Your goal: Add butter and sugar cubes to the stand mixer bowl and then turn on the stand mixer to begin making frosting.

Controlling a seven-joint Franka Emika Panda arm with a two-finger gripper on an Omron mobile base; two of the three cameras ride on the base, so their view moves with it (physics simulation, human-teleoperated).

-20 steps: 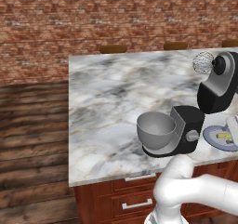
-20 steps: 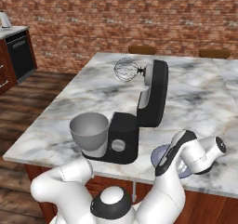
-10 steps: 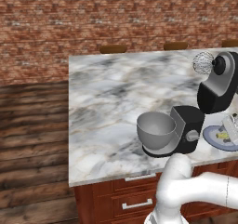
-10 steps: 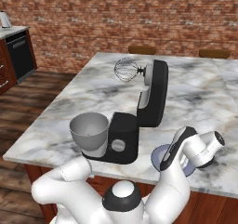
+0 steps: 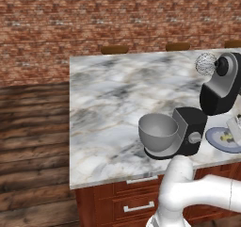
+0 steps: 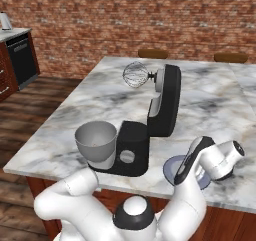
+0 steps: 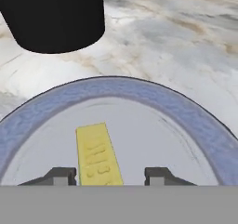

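The butter (image 7: pixel 97 155), a pale-yellow stick, lies on a blue-grey plate (image 7: pixel 139 95) in the hand view. My gripper (image 7: pixel 111 175) is low over the plate and open, one fingertip (image 7: pixel 62 174) against the butter's left side and the other a little off its right side. From the left base view the hand hangs over the plate (image 5: pixel 216 139) at the right edge. The stand mixer (image 5: pixel 190 132) (image 6: pixel 162 105) stands with its head tilted up. The stand mixer bowl (image 5: pixel 157 132) (image 6: pixel 96 142) sits on its base, and nothing shows inside it. The sugar cubes are hidden.
The plate (image 6: pixel 172 167) sits close to the marble counter's front edge (image 6: pixel 60 172), right of the mixer's black base (image 7: pixel 51 18). A wire whisk (image 6: pixel 135 75) hangs from the raised head. A silver knob (image 6: pixel 127 157) faces front. Three stools stand behind the counter.
The hand has dropped a little toward the plate. The fingers have drawn closer together around the butter. Mixer, bowl and plate have not moved.
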